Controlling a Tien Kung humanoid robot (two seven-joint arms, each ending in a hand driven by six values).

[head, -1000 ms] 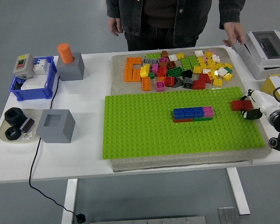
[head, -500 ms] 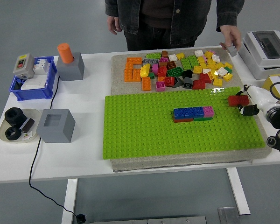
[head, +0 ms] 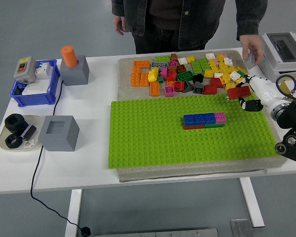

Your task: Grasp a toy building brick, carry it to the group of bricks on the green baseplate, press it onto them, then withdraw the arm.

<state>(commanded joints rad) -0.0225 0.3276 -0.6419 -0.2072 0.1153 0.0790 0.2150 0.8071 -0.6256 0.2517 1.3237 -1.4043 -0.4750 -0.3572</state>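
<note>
The right hand [head: 247, 97] reaches in from the right over the far right corner of the green baseplate [head: 148, 138], its white fingers closed around a red brick [head: 238, 92], which it holds above the plate's far edge, just beside the loose pile of bricks [head: 197, 74]. The group of bricks [head: 204, 120] sits near the middle of the baseplate, a blue row with 1 pink brick at its right end over red and green ones, well apart from the held brick. The left hand is out of view. A person stands at the far side of the bench [head: 89, 163]; one of the person's hands [head: 251, 49] hovers over the far right corner holding a small grey piece, near the white box [head: 286, 54]
</note>
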